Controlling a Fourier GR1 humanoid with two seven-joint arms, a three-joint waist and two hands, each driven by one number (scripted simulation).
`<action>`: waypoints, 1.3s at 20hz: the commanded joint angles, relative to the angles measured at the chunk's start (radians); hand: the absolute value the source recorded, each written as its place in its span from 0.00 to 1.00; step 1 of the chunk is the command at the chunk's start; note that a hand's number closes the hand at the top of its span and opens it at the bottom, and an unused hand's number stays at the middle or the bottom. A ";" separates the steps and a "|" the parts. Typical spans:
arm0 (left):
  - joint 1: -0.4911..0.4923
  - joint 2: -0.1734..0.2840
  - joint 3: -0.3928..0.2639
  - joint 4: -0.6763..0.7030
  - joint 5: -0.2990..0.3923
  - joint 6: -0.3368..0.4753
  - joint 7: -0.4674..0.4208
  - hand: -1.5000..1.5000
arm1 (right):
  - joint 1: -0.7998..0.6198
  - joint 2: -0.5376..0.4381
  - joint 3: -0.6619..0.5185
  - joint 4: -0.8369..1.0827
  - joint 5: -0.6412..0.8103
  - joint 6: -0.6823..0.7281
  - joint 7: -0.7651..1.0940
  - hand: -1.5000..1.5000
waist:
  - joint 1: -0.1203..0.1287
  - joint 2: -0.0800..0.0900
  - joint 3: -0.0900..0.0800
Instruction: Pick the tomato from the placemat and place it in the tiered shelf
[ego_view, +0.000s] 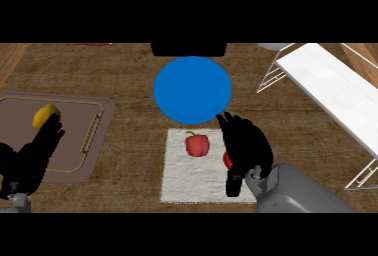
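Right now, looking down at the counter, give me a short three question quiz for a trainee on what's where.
1. True or false: the red pepper lies on the white placemat.
2. What does the right hand partly hide at the placemat's right side? A) the tomato B) a spoon C) a mug
3. Fill in: the yellow fruit sits on the brown ___ at the left, near the left hand.

Key: 1 true. 2 A. 3 tray. The blue plate and the white tiered shelf hold nothing visible.

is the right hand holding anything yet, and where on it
Nothing yet. The right hand sits over the tomato on the placemat, hiding nearly all of it.
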 joint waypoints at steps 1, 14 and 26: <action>0.026 -0.002 0.007 -0.038 0.005 -0.018 0.007 0.50 | -0.028 0.053 -0.009 0.059 0.015 0.103 0.122 0.00 | 0.004 -0.001 0.001; -0.030 -0.012 0.079 0.001 -0.022 -0.060 0.036 0.50 | 0.147 0.081 -0.070 0.172 0.250 0.048 -0.142 0.00 | -0.002 0.001 0.001; 0.078 -0.088 0.085 -0.061 -0.099 -0.068 -0.025 0.50 | 0.164 0.153 -0.235 0.305 0.338 0.111 -0.306 1.00 | 0.001 0.000 0.001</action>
